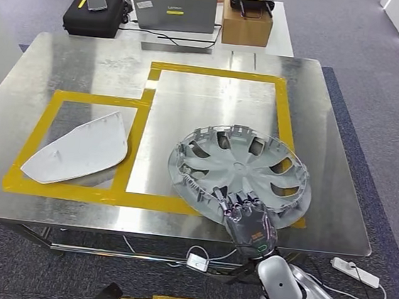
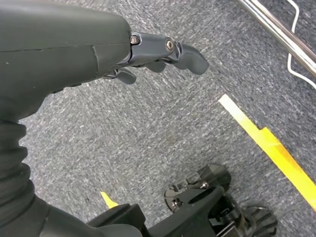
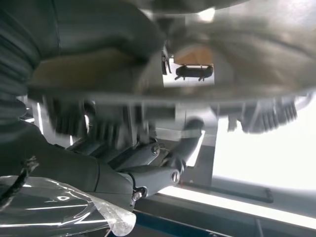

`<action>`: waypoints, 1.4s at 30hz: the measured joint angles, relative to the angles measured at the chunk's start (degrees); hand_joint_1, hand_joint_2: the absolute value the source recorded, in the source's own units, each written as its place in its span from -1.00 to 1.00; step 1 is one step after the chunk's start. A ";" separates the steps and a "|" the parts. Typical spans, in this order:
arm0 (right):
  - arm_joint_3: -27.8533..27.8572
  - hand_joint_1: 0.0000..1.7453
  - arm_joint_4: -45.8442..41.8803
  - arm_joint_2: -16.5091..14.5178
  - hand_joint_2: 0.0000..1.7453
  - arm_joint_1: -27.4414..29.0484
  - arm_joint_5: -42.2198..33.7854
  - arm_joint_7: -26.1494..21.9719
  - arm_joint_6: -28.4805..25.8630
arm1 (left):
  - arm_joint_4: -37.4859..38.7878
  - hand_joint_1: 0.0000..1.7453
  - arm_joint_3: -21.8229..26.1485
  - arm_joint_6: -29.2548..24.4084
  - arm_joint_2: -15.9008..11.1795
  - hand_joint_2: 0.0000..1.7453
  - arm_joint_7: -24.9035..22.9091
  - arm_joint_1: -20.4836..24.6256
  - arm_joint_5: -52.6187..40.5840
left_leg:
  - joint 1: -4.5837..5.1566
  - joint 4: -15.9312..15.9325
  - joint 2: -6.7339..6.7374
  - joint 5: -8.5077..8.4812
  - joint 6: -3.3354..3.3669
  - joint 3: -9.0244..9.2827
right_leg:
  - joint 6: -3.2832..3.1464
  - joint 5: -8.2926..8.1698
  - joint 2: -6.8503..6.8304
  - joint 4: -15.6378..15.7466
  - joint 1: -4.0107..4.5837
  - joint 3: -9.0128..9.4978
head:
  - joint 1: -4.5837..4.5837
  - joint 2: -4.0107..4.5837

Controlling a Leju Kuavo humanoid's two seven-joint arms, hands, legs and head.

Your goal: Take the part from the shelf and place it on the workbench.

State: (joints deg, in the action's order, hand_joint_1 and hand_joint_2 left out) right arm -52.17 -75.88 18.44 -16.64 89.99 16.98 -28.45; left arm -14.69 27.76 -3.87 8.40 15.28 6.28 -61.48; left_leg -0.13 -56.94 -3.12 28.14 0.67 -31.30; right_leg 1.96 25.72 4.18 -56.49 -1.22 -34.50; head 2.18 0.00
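Observation:
A silver wheel cover (image 1: 241, 169) lies on the metal workbench (image 1: 87, 66), inside the larger yellow-taped box, its near rim over the front tape line. My right hand (image 1: 249, 222) reaches up from below the table's front edge and grips that near rim, fingers over the top. In the right wrist view the wheel cover's ribbed rim (image 3: 223, 98) sits between the thumb and the dark fingers (image 3: 156, 173). My left hand (image 2: 111, 44) hangs over grey carpet, fingers stretched out and holding nothing.
A white curved panel (image 1: 78, 152) lies in the smaller taped box at the left. Behind the workbench stand a laptop (image 1: 172, 5), a black case (image 1: 93, 13) and a cardboard box (image 1: 246, 22) with a controller on top. A power strip (image 1: 356, 272) lies on the floor at the right.

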 joint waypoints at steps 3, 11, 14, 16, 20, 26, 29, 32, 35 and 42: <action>0.02 -1.00 -0.16 -0.13 -1.00 0.13 0.03 -0.62 0.01 | 0.00 -1.00 0.00 0.36 -0.05 1.00 0.00 0.00 0.18 | 0.00 0.00 0.00 0.00 0.00 0.00 | 0.00 0.00 0.00 0.00 0.00 0.00 | -0.01 0.00; 0.47 -1.00 -0.20 -0.74 -1.00 0.34 0.04 -2.51 0.01 | 0.00 -1.00 0.02 2.54 -0.19 -1.00 -0.76 -0.02 0.44 | -0.01 0.00 0.01 -0.01 0.00 0.01 | -0.01 -0.01 0.01 0.00 0.01 0.00 | -0.01 0.00; 1.10 -1.00 -0.20 -1.38 -1.00 0.41 0.02 -2.94 0.02 | 0.00 -1.00 0.02 2.75 -0.25 -1.00 -0.86 -0.03 0.65 | -0.01 0.00 0.01 -0.01 0.00 0.01 | -0.01 -0.01 0.01 0.00 0.01 0.00 | -0.01 0.00; 1.67 -1.00 -0.20 -1.77 -1.00 0.59 0.02 -3.24 -0.05 | 0.00 -1.00 0.02 2.73 -0.28 -1.00 -0.87 -0.03 0.71 | -0.01 0.00 0.01 -0.01 0.00 0.01 | -0.01 -0.01 0.01 0.00 0.01 0.00 | 0.00 0.00; 2.59 -1.00 -0.20 -2.33 -1.00 0.98 0.02 -3.47 -0.10 | 0.00 -1.00 0.02 2.70 -0.33 -1.00 -0.88 -0.03 0.72 | 0.00 0.00 0.01 0.00 0.00 0.01 | -0.01 -0.01 0.01 0.00 0.00 0.00 | -0.01 0.00; 3.22 -1.00 -0.20 -2.84 -1.00 1.20 0.02 -4.13 -0.08 | 0.00 -1.00 0.02 2.55 -0.50 -1.00 -0.90 -0.04 0.76 | 0.00 0.00 0.01 -0.01 0.00 0.01 | -0.01 -0.01 0.00 0.00 0.01 0.00 | -0.01 0.00; 4.22 -1.00 -0.25 -3.14 -1.00 1.54 0.02 -3.87 -0.20 | 0.00 -1.00 0.02 2.21 -0.56 -1.00 -0.90 -0.05 0.84 | 0.00 0.00 0.01 -0.01 0.00 0.01 | -0.01 -0.01 0.00 0.00 0.01 0.01 | -0.01 0.00; 4.04 -1.00 -1.27 -2.51 -1.00 0.92 0.02 1.80 -0.96 | 0.00 -1.00 0.04 1.89 -0.59 -1.00 -0.90 -0.07 0.89 | 0.00 0.00 0.01 -0.01 0.00 0.01 | -0.01 -0.01 0.02 0.00 0.00 0.00 | -0.01 0.00; 1.74 -1.00 -3.40 -0.36 -1.00 -1.89 0.02 10.79 -2.07 | 0.00 -1.00 0.04 1.60 -0.62 -1.00 -0.90 -0.08 0.90 | 0.01 0.00 0.03 -0.01 0.00 0.03 | -0.02 -0.03 0.04 0.00 -0.01 0.01 | -0.01 0.00; -2.74 -1.00 -9.31 3.89 -1.00 -6.35 0.10 15.61 -2.78 | 0.00 -1.00 0.04 0.77 -0.67 -1.00 -0.83 -0.22 0.87 | 0.02 -0.01 0.03 -0.03 0.02 0.03 | 0.00 -0.05 0.04 0.00 -0.01 0.01 | 0.00 0.00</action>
State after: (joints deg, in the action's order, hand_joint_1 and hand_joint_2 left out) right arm -54.91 -85.19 22.33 -22.99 90.09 32.59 -31.23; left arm -14.69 27.80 -3.10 7.74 14.45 6.06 -60.60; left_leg -0.11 -56.95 -3.09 28.11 0.69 -31.26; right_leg 1.96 25.67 4.23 -56.49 -1.22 -34.48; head 2.18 0.00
